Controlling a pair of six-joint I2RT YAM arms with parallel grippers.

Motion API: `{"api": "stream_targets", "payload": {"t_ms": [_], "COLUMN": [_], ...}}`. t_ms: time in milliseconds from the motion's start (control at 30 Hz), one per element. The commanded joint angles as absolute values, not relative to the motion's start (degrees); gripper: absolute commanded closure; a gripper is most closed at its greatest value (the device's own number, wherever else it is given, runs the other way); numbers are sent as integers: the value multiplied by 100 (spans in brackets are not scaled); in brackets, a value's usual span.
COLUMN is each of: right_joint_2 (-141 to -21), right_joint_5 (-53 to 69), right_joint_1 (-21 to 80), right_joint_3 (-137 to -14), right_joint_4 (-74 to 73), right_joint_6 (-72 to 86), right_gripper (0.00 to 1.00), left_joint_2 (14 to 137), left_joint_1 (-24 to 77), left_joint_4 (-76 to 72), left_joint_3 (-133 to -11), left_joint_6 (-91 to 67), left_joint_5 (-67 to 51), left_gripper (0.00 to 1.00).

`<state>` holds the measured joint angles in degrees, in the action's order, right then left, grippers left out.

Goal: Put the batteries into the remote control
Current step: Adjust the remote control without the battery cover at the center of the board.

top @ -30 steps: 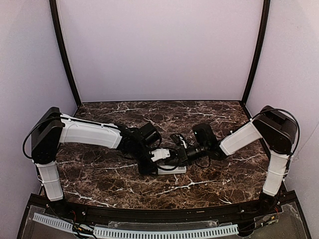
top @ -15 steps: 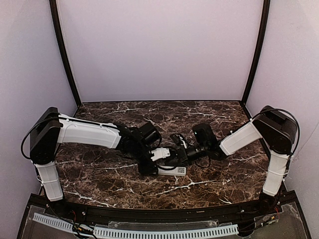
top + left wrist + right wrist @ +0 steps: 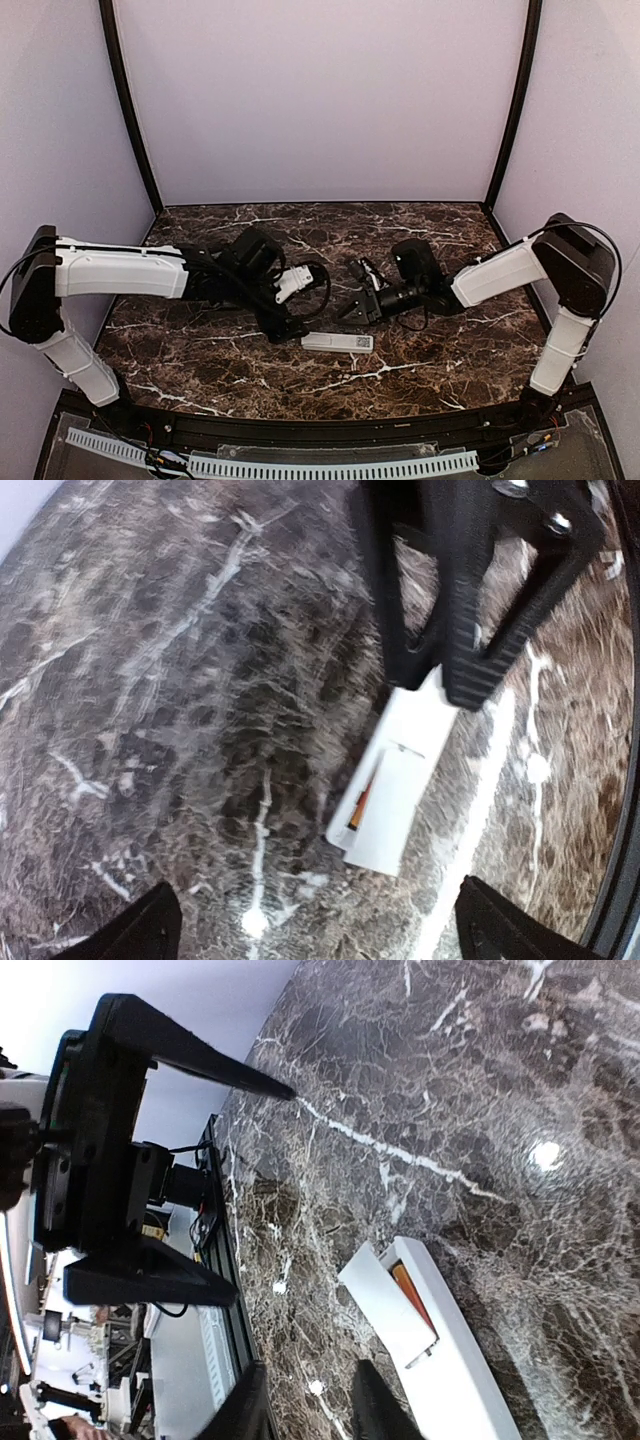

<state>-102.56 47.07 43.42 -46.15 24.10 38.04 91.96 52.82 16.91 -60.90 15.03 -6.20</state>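
Top view
- Table (image 3: 200, 350): dark marble with white veins.
- Remote control (image 3: 338, 342): flat on the table in the lower middle of the frame, its long side running left to right.
- My left fingers (image 3: 283, 328): low over the table just left of the remote control's left end. I cannot tell from here whether they touch it.
- My right fingers (image 3: 352, 308): just above the remote control in the frame, pointing down and left. The gap is too small to read in this view.

Left wrist view
- My left fingers: only the two tips show, in the lower left and lower right corners. They are spread wide with nothing but table between them.
- Remote control (image 3: 400, 770): right of centre and slanted.
- Orange battery (image 3: 362, 802): a thin orange sliver in a slit on the remote control's left side.
- My right fingers: they come in from the upper right, close together, with their tips at the remote control's upper end. I cannot tell whether they touch it.

Right wrist view
- My right fingers: two tips at the bottom edge, left of centre. The gap is narrow, shows only table, and holds nothing.
- Remote control (image 3: 460, 1380): lower right, just beside my right fingers and not between them.
- Cover (image 3: 385, 1300): a white panel on the remote control, not seated flush, with a gap along its right edge.
- Orange battery (image 3: 413, 1295): visible in that gap, inside the remote control.
- My left fingers: at the left of the frame, spread wide and empty.
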Motion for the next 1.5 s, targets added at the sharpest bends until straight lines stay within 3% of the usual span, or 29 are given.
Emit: {"api": "stream_targets", "payload": {"t_ms": [0, 133, 233, 267, 300, 333, 633, 833, 967, 1333, 1467], "right_joint_2": [-9457, -8928, -8582, -8503, -8456, -8440, -9289, -9510, -9952, -10717, -11012], "right_joint_5": [4056, 3417, 3194, 3173, 3075, 2818, 3310, 3207, 2975, 2609, 2360], "right_joint_1": [4307, 4298, 4298, 4292, 4281, 4280, 4481, 4668, 4932, 5323, 5458], "right_joint_3": [-4730, -4845, -4815, -4790, -4781, -4811, -5831, -5365, -5696, -6146, -6357], "right_joint_4": [1703, 1162, 1079, 1143, 1236, 1271, 22, 480, 73, -528, -689], "right_joint_6": [2502, 1561, 880, 697, 630, 690, -1462, -1886, -2335, -2802, -2870], "right_gripper": [63, 44, 29, 20, 5, 2, 1, 2, 7, 12, 17], "left_joint_2": [8133, 7533, 7344, 7350, 7388, 7394, 7626, 7769, 7914, 8411, 8524], "left_joint_1": [5023, 4915, 4679, 4558, 4498, 4418, 4254, 4140, 4114, 4078, 4075], "left_joint_4": [214, -464, -615, -562, -435, -415, -921, -1715, -2074, -2689, -2705], "left_joint_3": [-5211, -4612, -4433, -4437, -4438, -4388, -3859, -3311, -3129, -2967, -3001], "left_joint_6": [517, -522, -865, -947, -1105, -1254, -1859, -2317, -2636, -3201, -3237], "left_joint_5": [6, 1143, 742, 500, 360, 176, -920, -1865, -2090, -2414, -2381], "left_gripper": [2, 2, 2, 2, 2, 2, 2, 13, 23, 34, 40]}}
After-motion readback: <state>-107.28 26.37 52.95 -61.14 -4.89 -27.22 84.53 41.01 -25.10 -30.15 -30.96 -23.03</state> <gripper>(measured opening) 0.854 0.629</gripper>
